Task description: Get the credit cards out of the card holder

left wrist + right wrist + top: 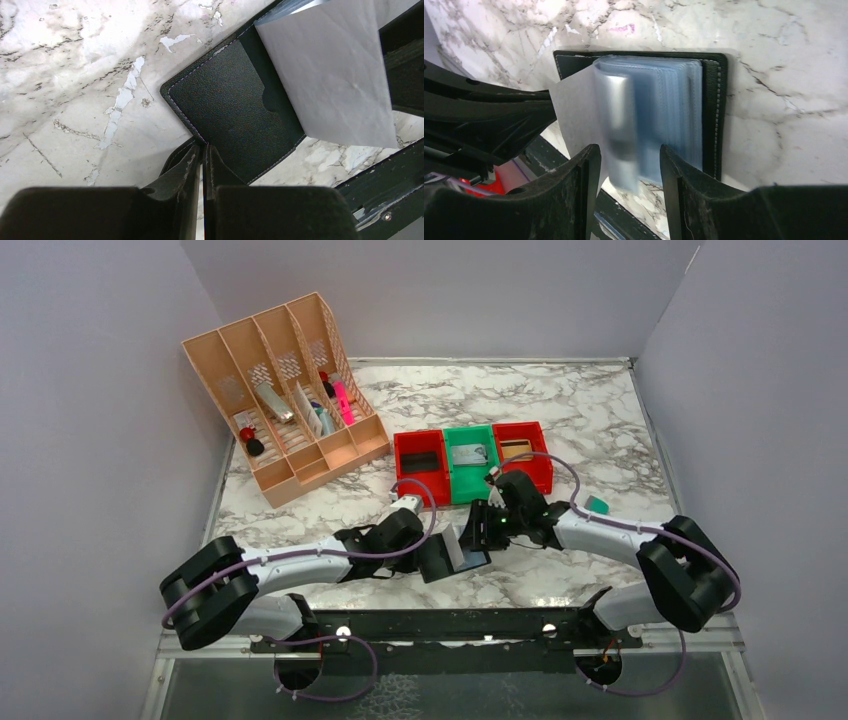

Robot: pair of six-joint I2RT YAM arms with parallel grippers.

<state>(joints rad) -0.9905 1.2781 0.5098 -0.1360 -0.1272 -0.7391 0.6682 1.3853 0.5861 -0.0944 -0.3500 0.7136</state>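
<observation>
The card holder [455, 552] lies open on the marble near the front edge, between my two grippers. My left gripper [205, 148] is shut on the edge of its black cover [225, 105], with a pale grey leaf [330, 70] fanned out beyond. My right gripper [629, 155] is open over the stack of blue-tinted clear sleeves [674, 95]. One blurred silvery leaf [621, 125] hangs between its fingers [586, 175], apart from both. Whether that leaf holds one of the credit cards I cannot tell. A flat grey card [468, 454] lies in the green bin.
Two red bins [402, 452] [545, 465] flank the green bin [485, 485] just behind the grippers. A small teal block [597, 505] lies to the right. A peach file organizer [285, 395] with assorted items stands at the back left. The black rail [430, 620] runs along the front edge.
</observation>
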